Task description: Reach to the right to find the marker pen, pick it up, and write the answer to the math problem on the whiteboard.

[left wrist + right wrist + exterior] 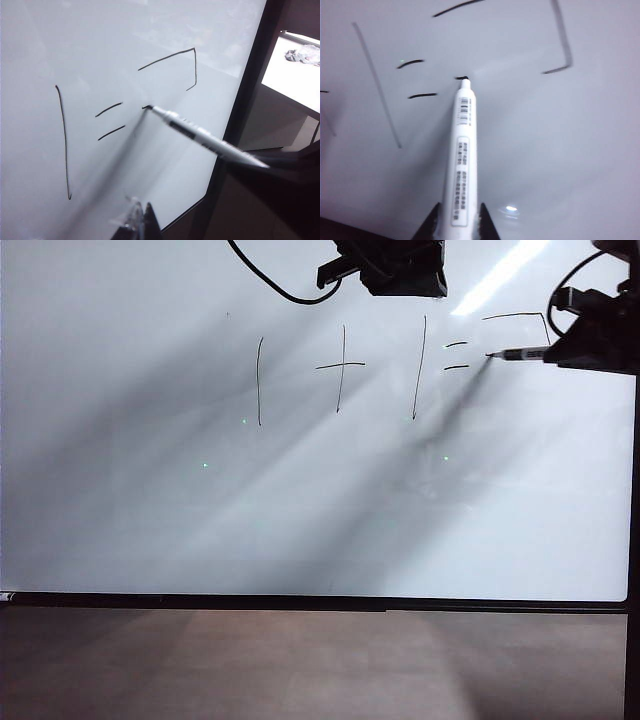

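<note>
One slim marker pen (461, 155), clamped in the right tool (456, 222) at frame right, tip touching the glossy whiteboard (150, 520) to continue the answer; left tool (137, 220), upper centre, shut on nothing.

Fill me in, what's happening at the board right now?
The right hand is shut on the marker pen and has its tip against the whiteboard, just right of the equals sign in the math problem. Part of the answer is already drawn: a top stroke, a downstroke and a short hook back, with the tip now at a small fresh mark lower down. The left hand hangs near the board holding nothing, below the written sum in its own camera's view.
</note>
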